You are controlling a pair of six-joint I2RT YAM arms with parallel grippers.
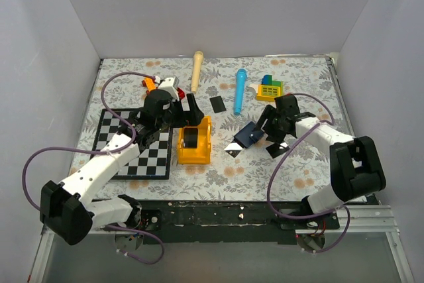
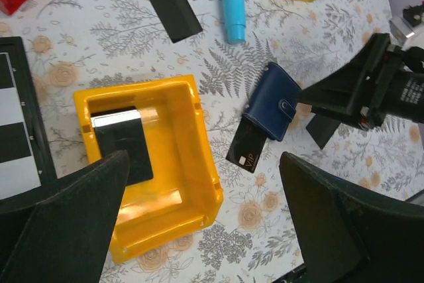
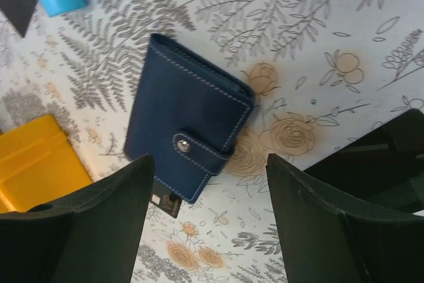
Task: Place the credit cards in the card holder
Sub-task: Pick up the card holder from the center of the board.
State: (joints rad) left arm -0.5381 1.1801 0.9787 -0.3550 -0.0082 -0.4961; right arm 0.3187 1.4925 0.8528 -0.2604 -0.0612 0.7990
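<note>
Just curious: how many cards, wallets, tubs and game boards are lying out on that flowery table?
Black cards: 4, two on the cloth, one in the tub, one poking out beside the wallet
Navy wallet: 1
Yellow tub: 1
Checkerboard: 1
Total: 7

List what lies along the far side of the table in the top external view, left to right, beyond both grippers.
orange piece → wooden stick → flat black rectangle → blue tube → yellow block toy
</note>
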